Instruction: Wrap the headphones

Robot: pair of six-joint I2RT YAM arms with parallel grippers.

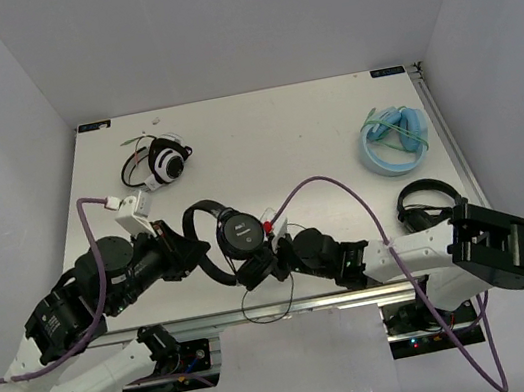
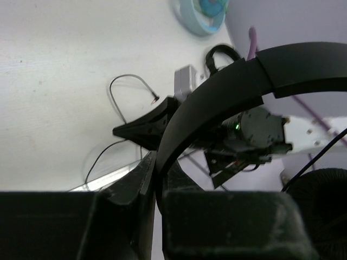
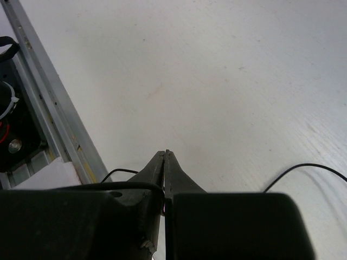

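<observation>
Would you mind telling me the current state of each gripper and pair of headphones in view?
Left gripper: shut on the black headphones at the headband.
Right gripper: shut on the cable, which is partly wrapped around the ear cups.
White-and-black headphones: lying untouched, unwrapped.
Blue headphones: lying flat, untouched.
Other black headphones: lying untouched.

- white-and-black headphones [image 1: 167,162] with green cable, far left on the table
- light blue headphones [image 1: 395,142], far right
- black headphones [image 1: 427,199], right edge, near the blue pair
- white table [image 1: 281,132]
</observation>
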